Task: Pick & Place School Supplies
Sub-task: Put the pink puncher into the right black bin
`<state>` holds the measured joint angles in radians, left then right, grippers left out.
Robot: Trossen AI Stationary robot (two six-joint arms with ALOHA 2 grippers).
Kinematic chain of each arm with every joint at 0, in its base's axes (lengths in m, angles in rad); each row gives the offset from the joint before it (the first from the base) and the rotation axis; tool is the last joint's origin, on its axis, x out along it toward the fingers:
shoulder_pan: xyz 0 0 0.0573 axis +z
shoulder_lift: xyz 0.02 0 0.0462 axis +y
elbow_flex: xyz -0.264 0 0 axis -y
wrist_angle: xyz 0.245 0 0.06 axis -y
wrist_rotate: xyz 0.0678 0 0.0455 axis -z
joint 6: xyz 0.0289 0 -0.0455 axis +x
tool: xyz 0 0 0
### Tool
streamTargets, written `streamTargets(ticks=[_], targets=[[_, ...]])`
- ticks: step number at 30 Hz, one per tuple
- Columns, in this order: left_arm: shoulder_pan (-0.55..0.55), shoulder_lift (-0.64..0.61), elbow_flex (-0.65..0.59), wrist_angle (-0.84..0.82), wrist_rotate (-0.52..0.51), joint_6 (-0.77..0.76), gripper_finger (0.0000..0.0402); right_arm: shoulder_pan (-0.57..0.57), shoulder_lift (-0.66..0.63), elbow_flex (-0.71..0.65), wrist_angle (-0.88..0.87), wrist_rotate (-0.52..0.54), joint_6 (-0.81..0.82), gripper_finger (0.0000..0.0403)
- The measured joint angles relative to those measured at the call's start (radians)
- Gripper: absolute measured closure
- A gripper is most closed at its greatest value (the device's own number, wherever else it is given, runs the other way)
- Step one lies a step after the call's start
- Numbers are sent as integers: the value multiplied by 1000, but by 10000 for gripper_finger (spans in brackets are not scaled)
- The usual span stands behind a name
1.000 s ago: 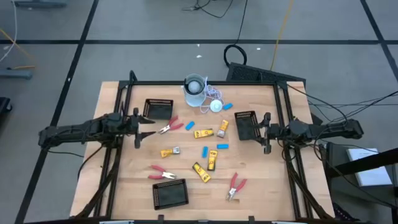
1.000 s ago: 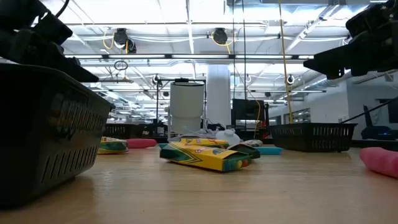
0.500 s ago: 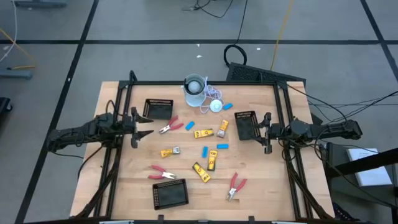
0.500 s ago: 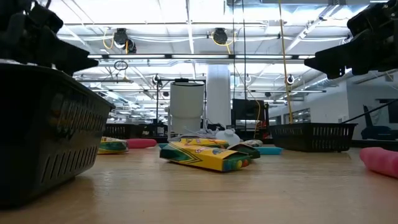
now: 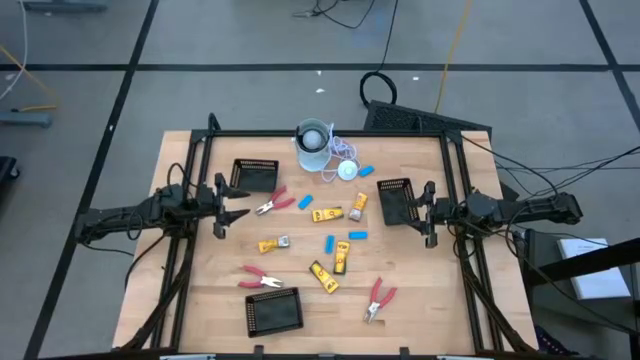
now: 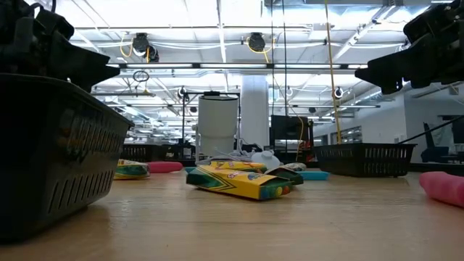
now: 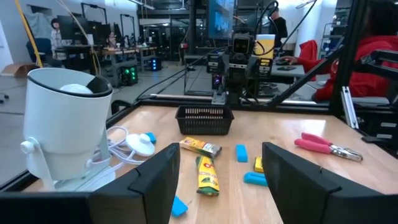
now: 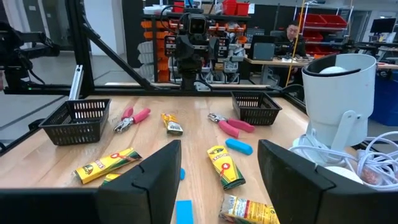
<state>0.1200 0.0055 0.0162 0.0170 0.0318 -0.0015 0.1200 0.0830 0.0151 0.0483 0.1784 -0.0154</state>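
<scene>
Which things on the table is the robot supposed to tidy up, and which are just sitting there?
For the job:
- red-handled pliers, three of them
- yellow crayon boxes
- small blue sticks

Just sitting there:
- white cup
- white corded disc
- three black mesh trays, probably where things go
- both pincers, left pincer and right pincer, open and empty
</scene>
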Motion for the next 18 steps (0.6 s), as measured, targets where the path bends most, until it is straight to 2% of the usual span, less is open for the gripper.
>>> streamTargets(ticks=[18], targets=[[0, 1, 0, -3, -6, 3, 172, 0, 0, 0, -2, 0, 4, 200]])
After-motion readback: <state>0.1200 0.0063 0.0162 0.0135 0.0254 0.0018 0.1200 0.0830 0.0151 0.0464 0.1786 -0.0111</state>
